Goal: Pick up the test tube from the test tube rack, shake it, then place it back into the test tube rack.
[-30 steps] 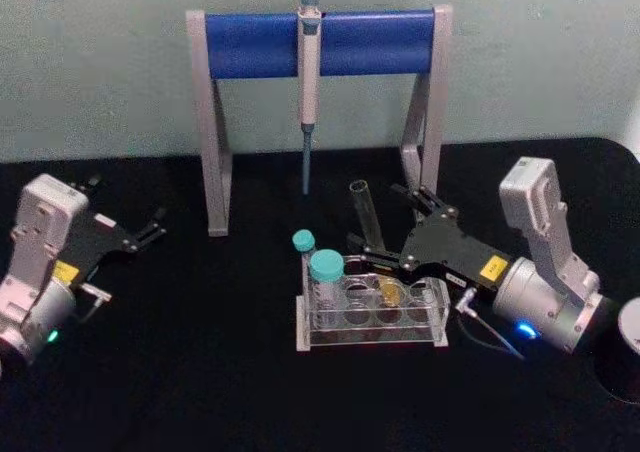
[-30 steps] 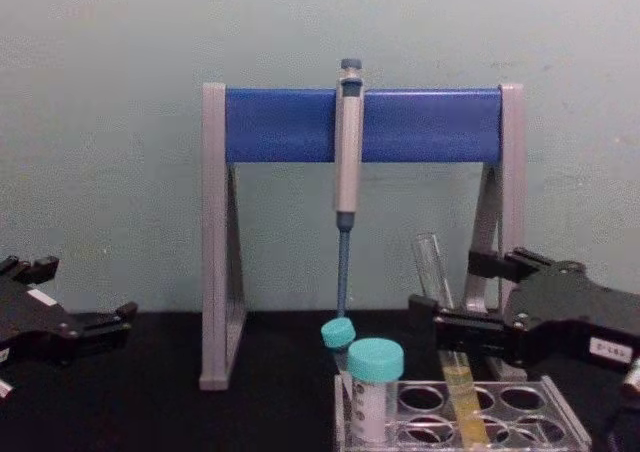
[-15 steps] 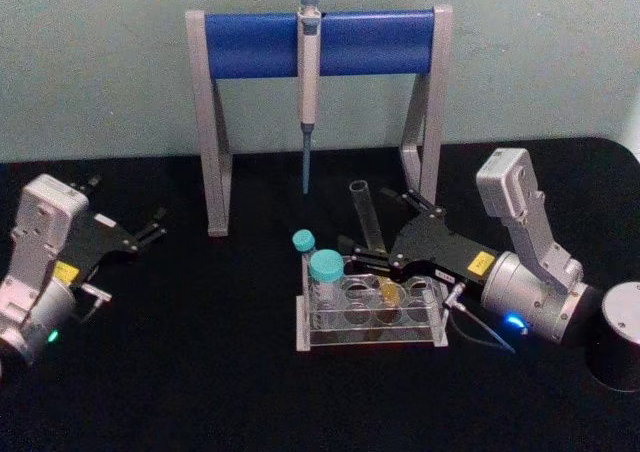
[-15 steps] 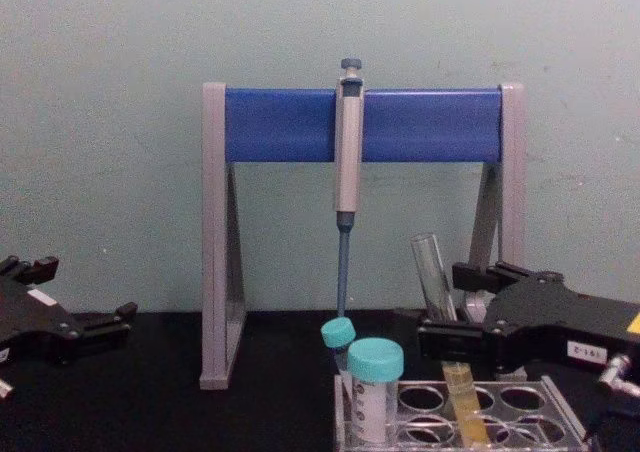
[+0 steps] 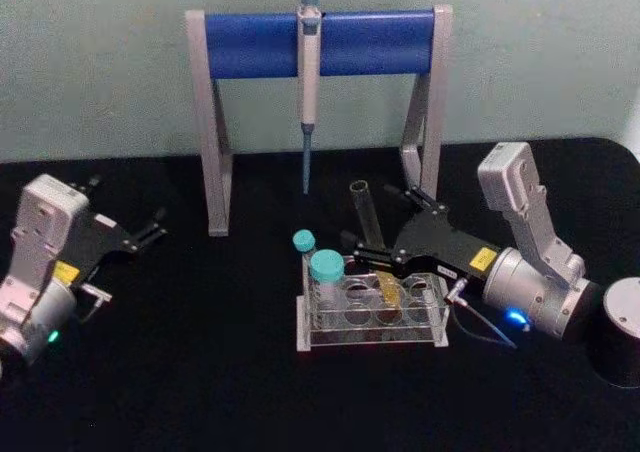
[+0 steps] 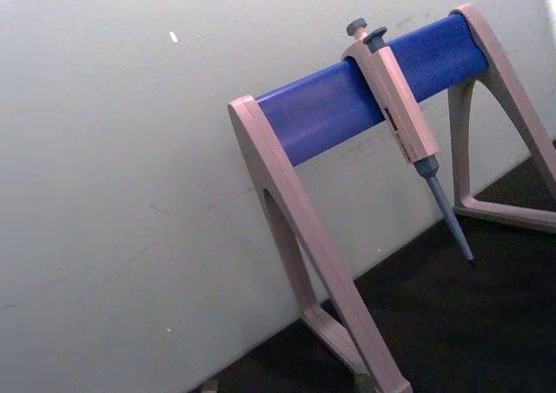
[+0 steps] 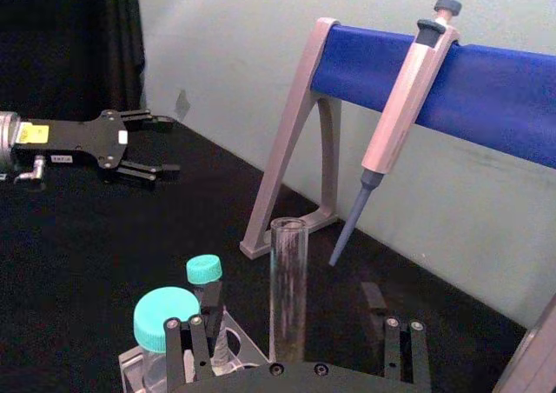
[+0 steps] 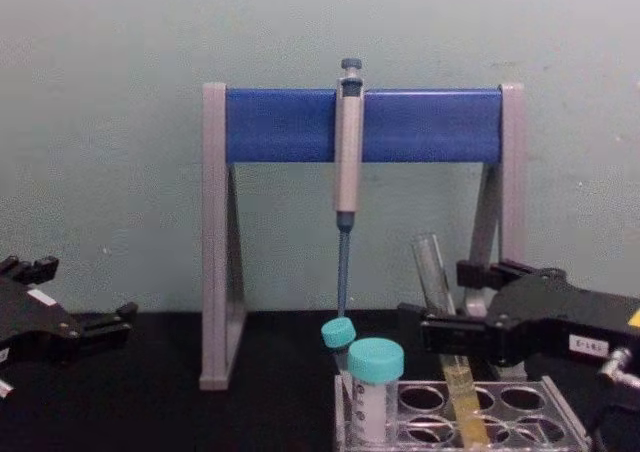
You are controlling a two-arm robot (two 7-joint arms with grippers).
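Note:
The test tube (image 5: 368,218) is a long clear glass tube with yellow liquid low down. It stands tilted in a back hole of the clear test tube rack (image 5: 372,330), also seen from the side as the test tube (image 8: 437,277) in the test tube rack (image 8: 560,422). My right gripper (image 5: 388,232) is open, one finger on each side of the tube's middle, with gaps to the glass. The right wrist view shows the test tube (image 7: 287,289) midway between the spread fingers (image 7: 195,349). My left gripper (image 5: 150,227) rests open at the far left.
Two teal-capped tubes (image 5: 326,267) stand at the rack's left end. Behind the rack rises the grey-and-blue pipette stand (image 5: 250,44) with a pipette (image 5: 309,72) hanging from it. A dark cylinder (image 5: 620,344) sits at the right edge.
My right gripper has shifted a little around the tube, first lower and nearer, then slightly back up. It stays open. The tube stays in the rack. The left arm has not moved.

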